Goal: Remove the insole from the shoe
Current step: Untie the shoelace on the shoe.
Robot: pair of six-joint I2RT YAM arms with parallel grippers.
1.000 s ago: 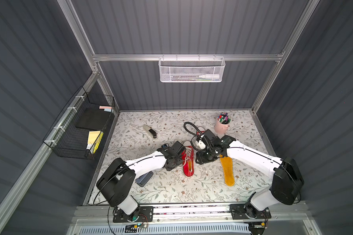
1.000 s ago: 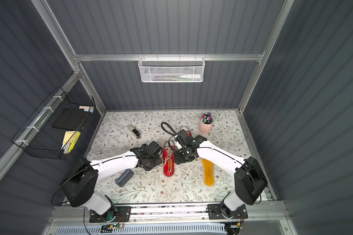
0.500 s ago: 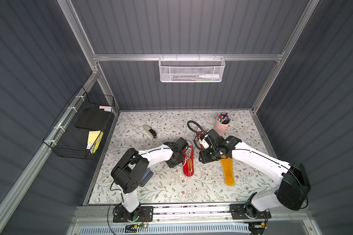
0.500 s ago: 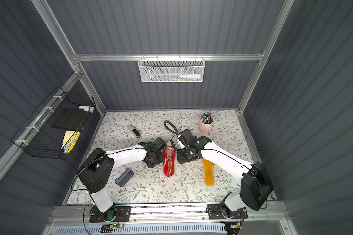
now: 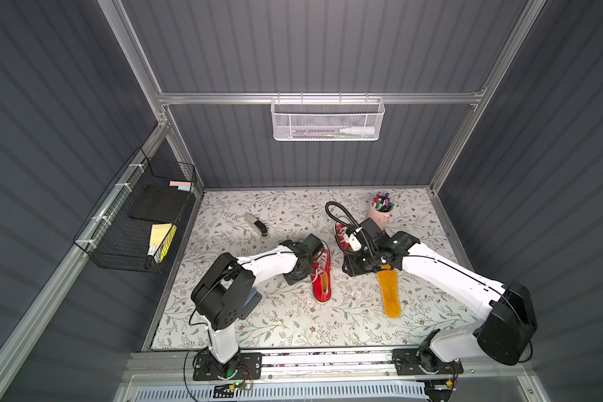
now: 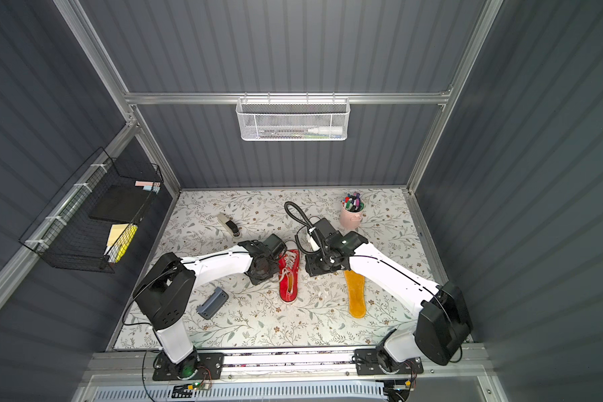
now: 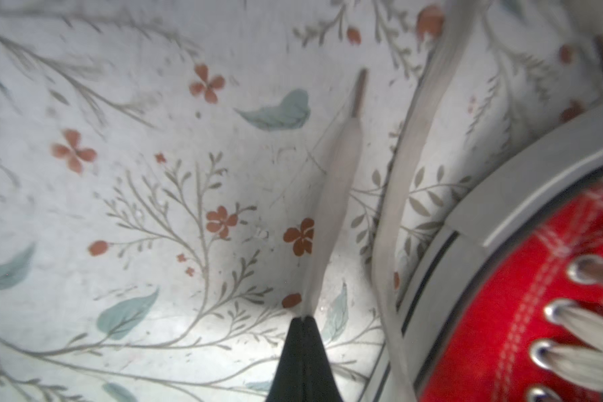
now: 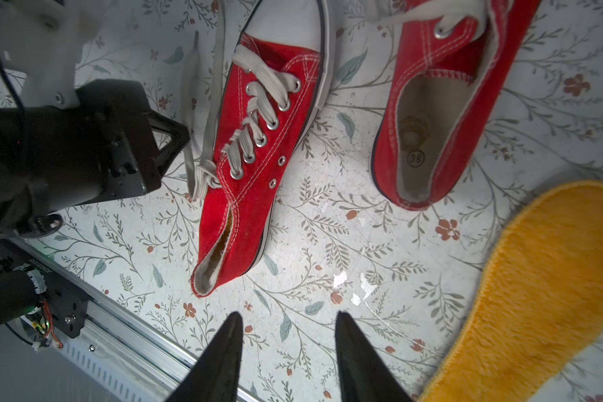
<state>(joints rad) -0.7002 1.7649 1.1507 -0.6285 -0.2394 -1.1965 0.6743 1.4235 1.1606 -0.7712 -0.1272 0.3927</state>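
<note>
You are looking into a booth where dark grey ribbed wall panels (image 5: 310, 45) are closing in three sides, with bare aluminium framing (image 5: 314, 98) running up the corners and across the back. A white mesh basket (image 5: 326, 120) is hanging from that back crossbar and a black wire basket (image 5: 119, 250) is hanging on a side wall. A pale floral-print surface (image 5: 282, 313) is covering the floor in both top views, soft even light is lying across it, and a metal rail (image 5: 328, 360) is running along its near edge.
</note>
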